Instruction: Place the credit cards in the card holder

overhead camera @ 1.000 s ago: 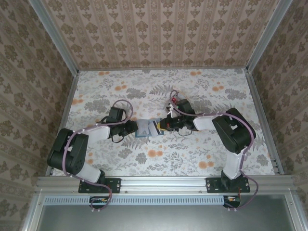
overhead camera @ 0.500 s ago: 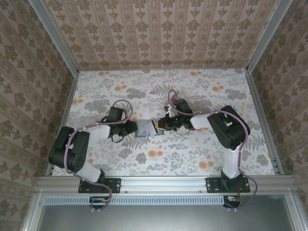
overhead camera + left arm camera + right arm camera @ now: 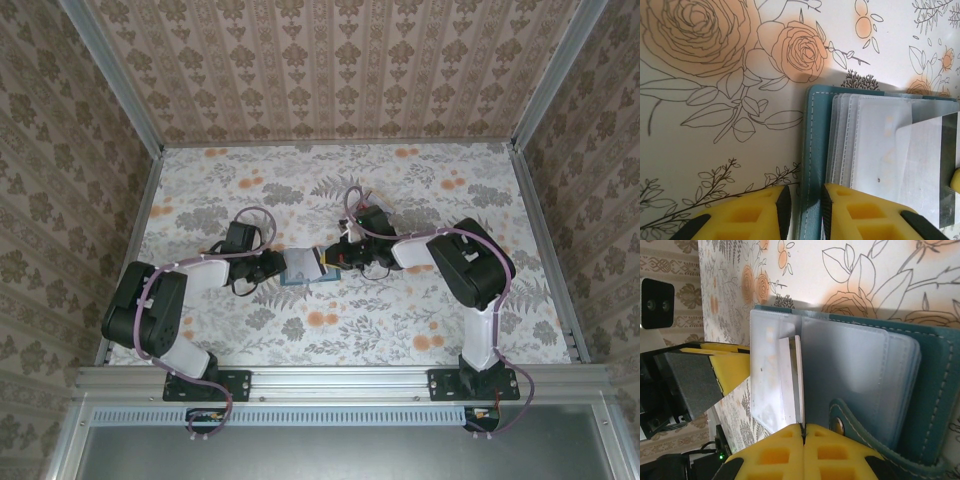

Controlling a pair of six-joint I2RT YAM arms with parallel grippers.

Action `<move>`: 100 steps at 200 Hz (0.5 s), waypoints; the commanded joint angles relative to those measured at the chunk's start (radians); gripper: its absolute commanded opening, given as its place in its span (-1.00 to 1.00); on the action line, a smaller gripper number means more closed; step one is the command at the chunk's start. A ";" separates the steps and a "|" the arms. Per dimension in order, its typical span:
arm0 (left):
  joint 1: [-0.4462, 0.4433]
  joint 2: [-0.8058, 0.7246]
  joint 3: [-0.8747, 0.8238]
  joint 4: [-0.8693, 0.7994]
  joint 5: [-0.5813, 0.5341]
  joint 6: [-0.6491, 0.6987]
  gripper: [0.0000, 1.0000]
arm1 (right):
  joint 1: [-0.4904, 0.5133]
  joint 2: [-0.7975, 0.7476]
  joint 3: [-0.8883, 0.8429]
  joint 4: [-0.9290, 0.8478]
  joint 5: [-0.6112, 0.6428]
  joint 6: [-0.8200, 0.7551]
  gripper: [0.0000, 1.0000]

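The teal card holder [image 3: 303, 267] lies open on the floral table between my two grippers, its clear sleeves [image 3: 850, 365] facing up. My left gripper [image 3: 278, 264] stands part open around the holder's left cover edge [image 3: 812, 165], one pad on each side of it [image 3: 802, 205]. My right gripper [image 3: 335, 258] is shut [image 3: 802, 429] on a pale grey-white credit card [image 3: 790, 380], which it holds edge-on at the sleeves' opening. The same card [image 3: 922, 165], with a dark stripe, overlaps the sleeves in the left wrist view. No red card is in view.
The holder's snap strap [image 3: 850, 415] curls up just right of my right fingers. A floral cloth [image 3: 400, 190] covers the table. Patterned walls and metal rails [image 3: 545, 240] close it in on three sides. My left finger [image 3: 727, 365] sits close to the card.
My right gripper has moved left with the card onto the holder's sleeves, and its elbow has swung left. The left gripper and the holder have stayed put.
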 commanded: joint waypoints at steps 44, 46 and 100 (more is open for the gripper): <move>-0.033 0.081 0.000 0.047 0.003 -0.015 -0.44 | 0.019 0.049 0.012 0.033 0.121 -0.019 -0.96; -0.034 0.082 0.000 0.048 0.003 -0.015 -0.44 | 0.019 0.050 0.012 0.034 0.124 -0.019 -0.96; -0.042 0.082 0.005 0.049 0.004 -0.020 -0.45 | 0.027 0.053 -0.005 0.067 0.172 -0.021 -0.96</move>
